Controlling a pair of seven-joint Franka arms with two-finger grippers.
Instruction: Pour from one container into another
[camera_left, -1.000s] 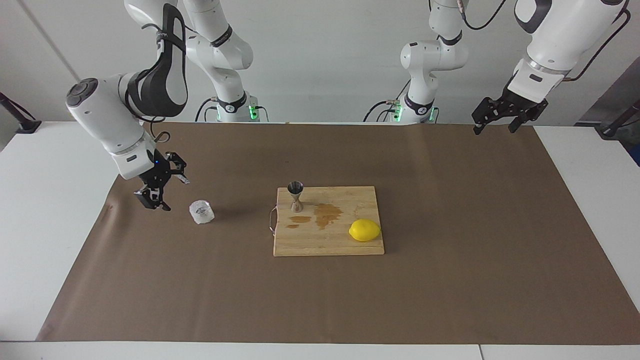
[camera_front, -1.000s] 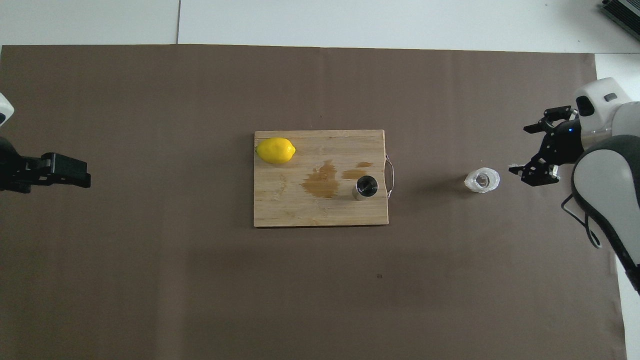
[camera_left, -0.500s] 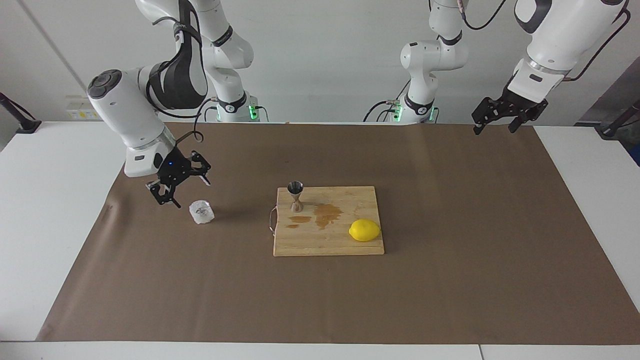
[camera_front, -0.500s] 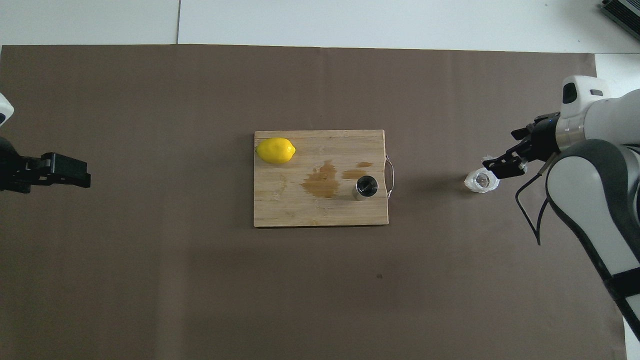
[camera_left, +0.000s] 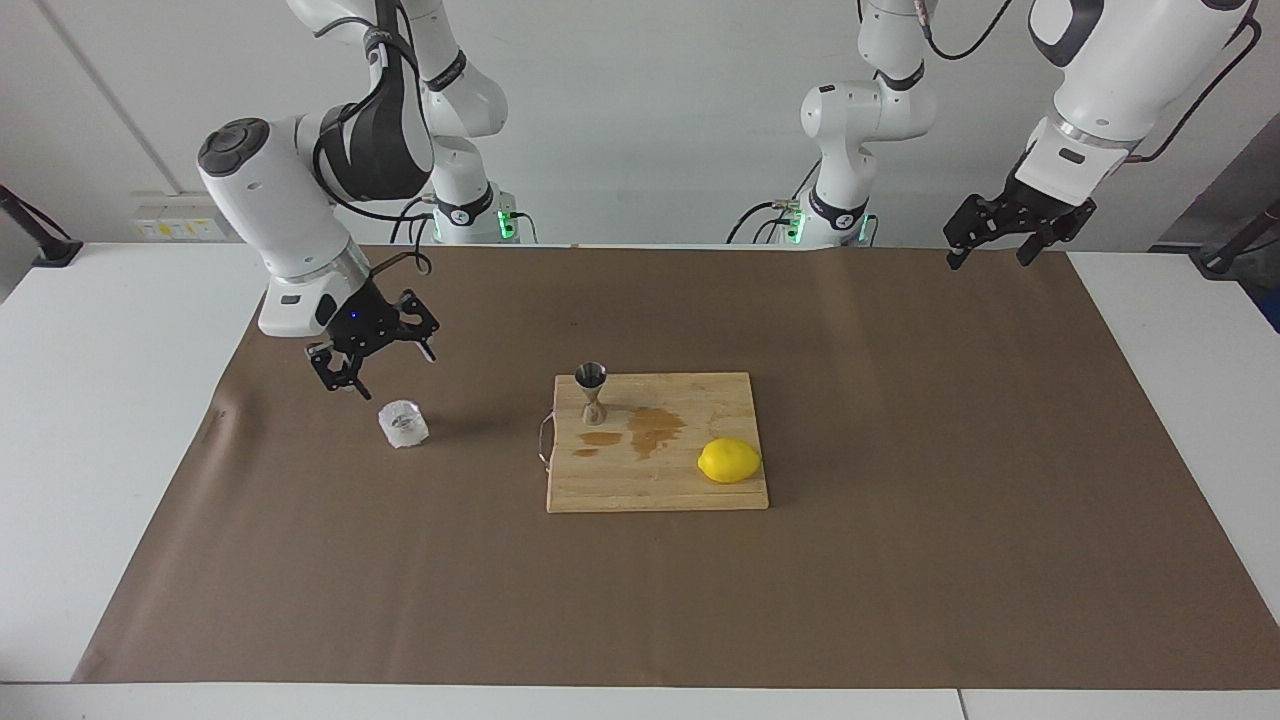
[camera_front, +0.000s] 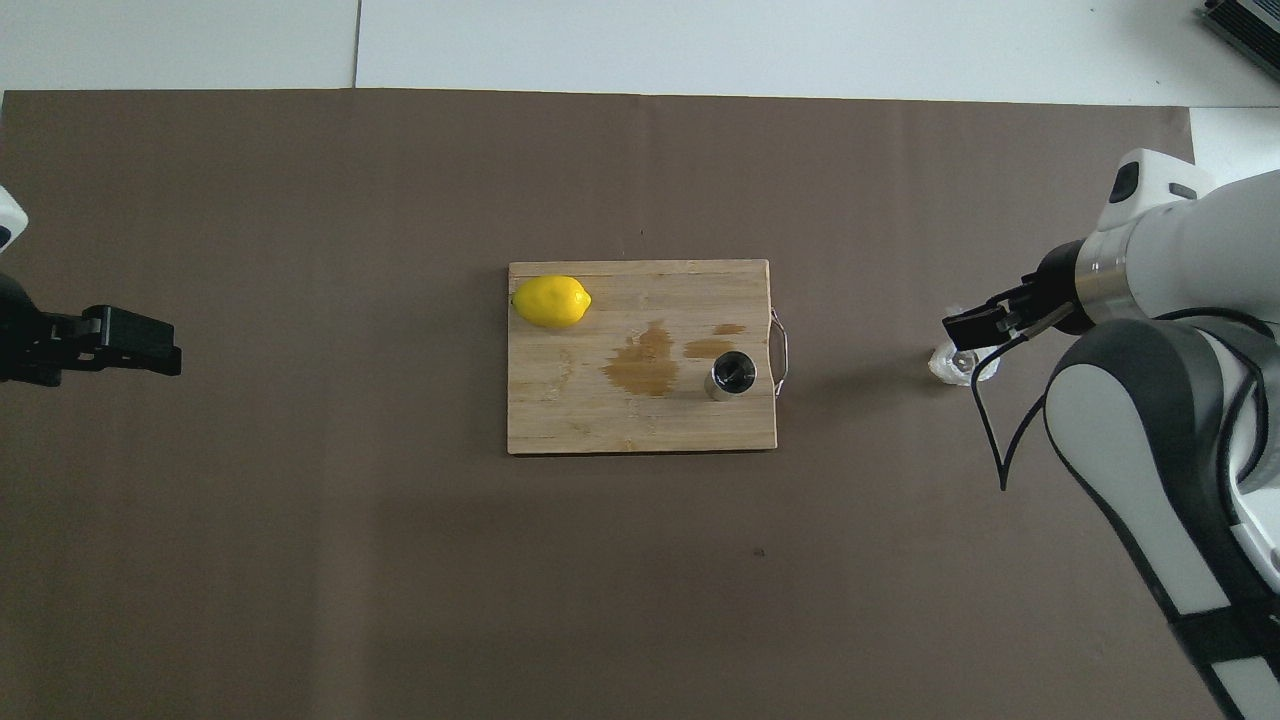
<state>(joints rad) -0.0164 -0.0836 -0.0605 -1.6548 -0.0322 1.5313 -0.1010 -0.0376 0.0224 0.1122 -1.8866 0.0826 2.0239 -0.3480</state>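
The small clear faceted glass (camera_left: 403, 424) stands on the brown mat toward the right arm's end of the table. My right gripper (camera_left: 375, 365) hangs open in the air just above it, apart from it. In the overhead view the right gripper (camera_front: 965, 325) covers part of the glass (camera_front: 950, 368). The steel jigger (camera_left: 592, 392) stands upright at the corner of the wooden cutting board (camera_left: 660, 485) nearest the glass, and shows from above as the jigger (camera_front: 732, 376). My left gripper (camera_left: 990, 256) waits open and raised at the left arm's end of the table, seen as the left gripper (camera_front: 165, 350) from above.
A yellow lemon (camera_left: 729, 460) lies on the board's corner toward the left arm's end. Brown liquid stains (camera_left: 652, 428) mark the board beside the jigger. A wire handle (camera_front: 779, 348) sticks out of the board (camera_front: 600, 420) toward the glass.
My right gripper has risen and swung from the table-end side of the glass to over it, and the arm's wrist has turned. The glass, the jigger and the left arm have not moved.
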